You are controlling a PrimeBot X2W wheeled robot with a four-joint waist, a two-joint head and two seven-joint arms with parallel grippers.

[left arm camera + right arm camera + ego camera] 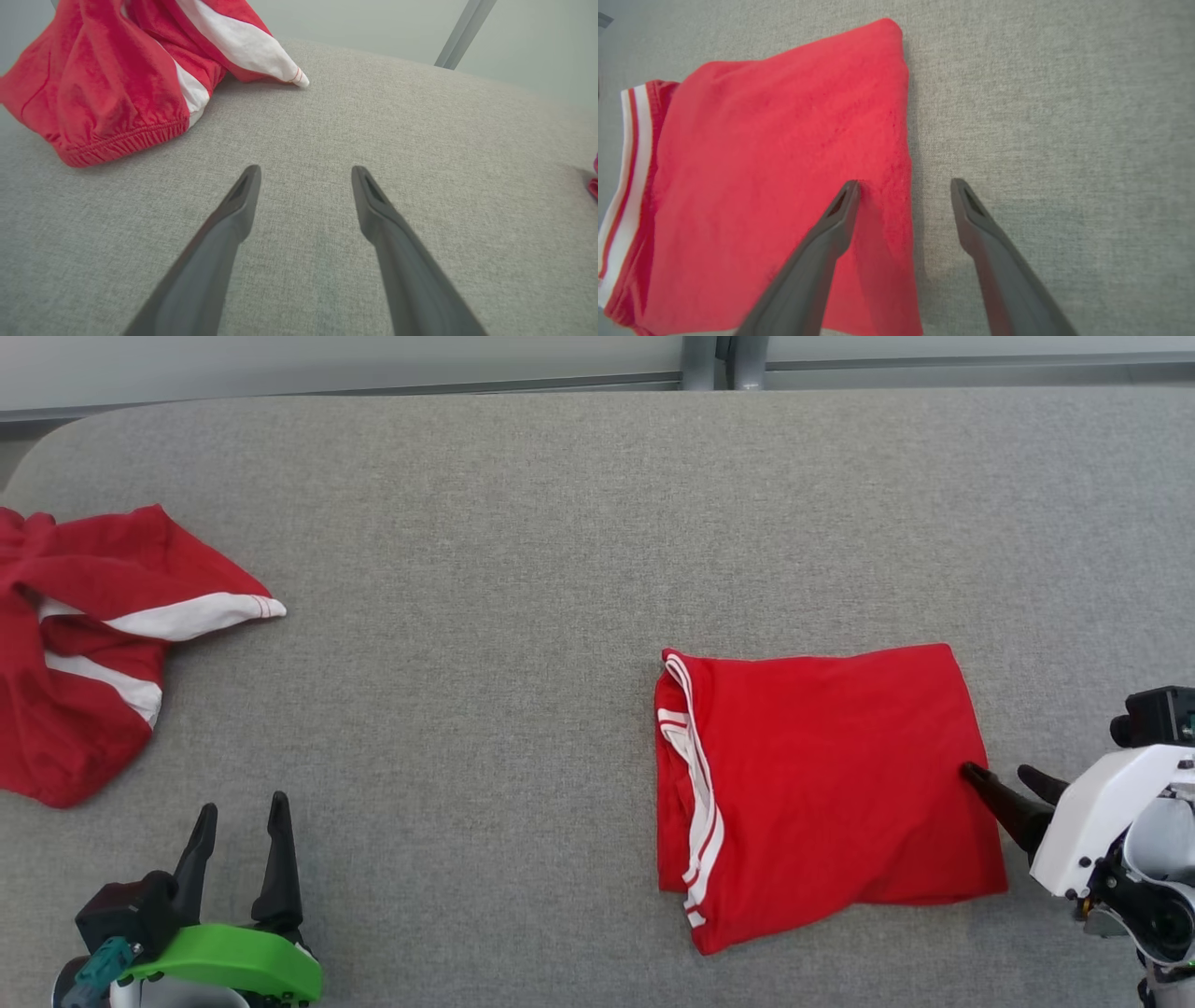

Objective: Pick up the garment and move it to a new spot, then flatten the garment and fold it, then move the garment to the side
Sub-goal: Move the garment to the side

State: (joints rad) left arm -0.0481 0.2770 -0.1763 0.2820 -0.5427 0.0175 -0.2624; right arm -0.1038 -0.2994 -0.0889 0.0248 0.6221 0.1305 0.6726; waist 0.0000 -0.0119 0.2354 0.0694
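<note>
At the left edge of the head view, a crumpled red-and-white garment [84, 644] lies heaped on the grey table [523, 523]. Below it, in the lower left corner, the left gripper [243, 803] hangs over bare cloth, fingers spread and holding nothing. Right of centre, the folded garment [831, 775] rests flat as a neat red rectangle, its white-striped hems stacked along the left side. At the lower right, the right gripper [999, 770] straddles the fold's right edge with jaws wide apart. In the right wrist view, one finger [840, 210] lies over the red fabric and the other over the table, pinching nothing. Folding looks complete, and moving the garment aside appears to be the step left. That calls for a grip through all the layers, since a pull on one layer would likely undo the fold. The heap takes up the left side, while the table toward the right edge is open.
</note>
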